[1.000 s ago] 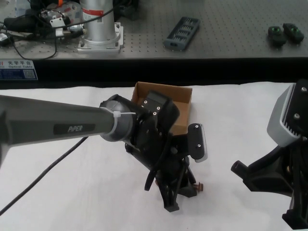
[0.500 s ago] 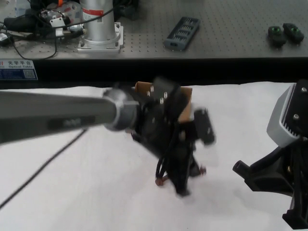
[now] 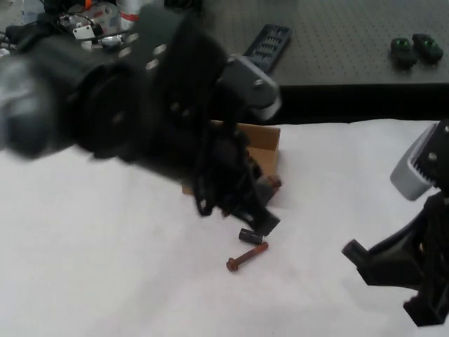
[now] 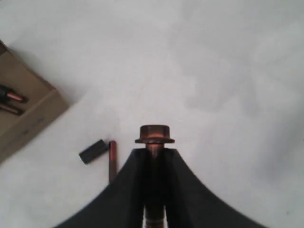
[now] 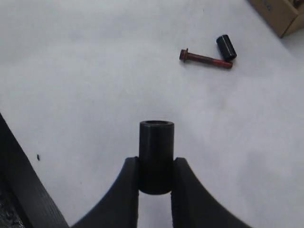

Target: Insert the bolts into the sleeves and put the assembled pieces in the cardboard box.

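Left wrist view: the left gripper [image 4: 154, 152] clamps a bolt [image 4: 154, 133] lengthwise between its fingers, head pointing outward; the cardboard box [image 4: 33, 121] nearby holds pieces [image 4: 11, 98]. The right gripper [image 5: 156, 162] pinches a sleeve [image 5: 156, 137], open end outward. A loose bolt [image 3: 247, 255] lies flat near the cardboard box.

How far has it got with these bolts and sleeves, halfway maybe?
At least two pieces lie in the cardboard box, seemingly assembled. In hand: the left gripper holds a bolt, the right gripper a sleeve, not yet joined. Left: one loose bolt and one loose sleeve on the cloth.
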